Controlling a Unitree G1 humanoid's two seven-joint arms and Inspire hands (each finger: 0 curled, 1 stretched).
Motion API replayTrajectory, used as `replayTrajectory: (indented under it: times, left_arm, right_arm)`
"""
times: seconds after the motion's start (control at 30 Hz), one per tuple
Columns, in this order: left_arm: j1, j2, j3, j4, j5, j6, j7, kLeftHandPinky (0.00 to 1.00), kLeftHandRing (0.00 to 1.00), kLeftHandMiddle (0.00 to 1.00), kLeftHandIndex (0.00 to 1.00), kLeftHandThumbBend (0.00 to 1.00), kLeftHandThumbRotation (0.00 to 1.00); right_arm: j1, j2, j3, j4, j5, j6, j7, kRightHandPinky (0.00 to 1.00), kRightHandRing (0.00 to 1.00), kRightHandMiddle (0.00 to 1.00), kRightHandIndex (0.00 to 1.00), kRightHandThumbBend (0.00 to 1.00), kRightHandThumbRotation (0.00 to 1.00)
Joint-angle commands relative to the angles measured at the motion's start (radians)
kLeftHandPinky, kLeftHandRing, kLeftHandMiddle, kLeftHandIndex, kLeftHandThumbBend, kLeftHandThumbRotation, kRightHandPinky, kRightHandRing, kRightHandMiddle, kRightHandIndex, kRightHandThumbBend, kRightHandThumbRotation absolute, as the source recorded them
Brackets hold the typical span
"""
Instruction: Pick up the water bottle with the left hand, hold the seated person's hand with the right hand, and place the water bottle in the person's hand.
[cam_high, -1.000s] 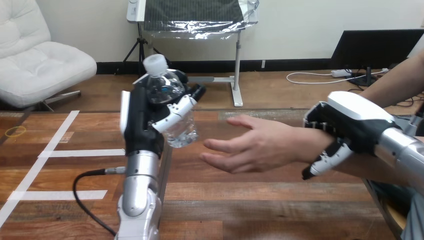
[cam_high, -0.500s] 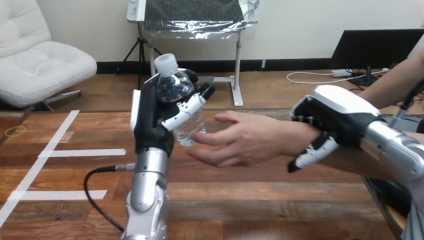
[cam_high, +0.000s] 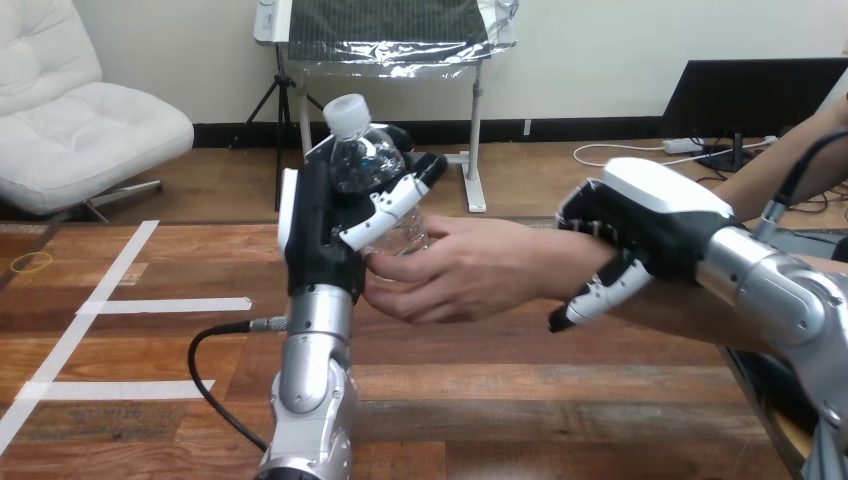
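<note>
At the left we see white tape strips lying on the wooden surface. Next to them our left arm rises from the bottom edge and stands almost upright. Our left hand holds the bottle well above the surface. Its fingers are curled round the bottle's middle. The bottle is clear, nearly upright, with a white cap on top.

To the right, the person's hand reaches in with its fingers loosely open. Its fingertips touch the lower part of the bottle, just beside our left hand.

Further right, our right hand lies over the person's wrist. Its fingers bend over the wrist's far side and the thumb comes down on the near side, so the wrist is clasped between them.
</note>
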Motion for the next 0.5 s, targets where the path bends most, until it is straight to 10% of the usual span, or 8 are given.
replayTrajectory:
  times: [0.0,0.47]
  left_arm:
    - [-0.105,-0.032,0.001,0.002,-0.025,-0.02,-0.03,0.3,0.35,0.4,0.43,0.65,0.0]
    - [-0.117,-0.085,-0.016,0.019,-0.041,-0.013,-0.044,0.31,0.36,0.41,0.44,0.65,0.0]
  right_arm:
    - [-0.089,0.025,-0.009,-0.016,0.006,0.024,-0.004,0.25,0.3,0.36,0.36,0.89,0.12]
    - [-0.106,0.044,-0.005,-0.02,-0.003,0.043,0.003,0.24,0.29,0.34,0.36,0.89,0.11]
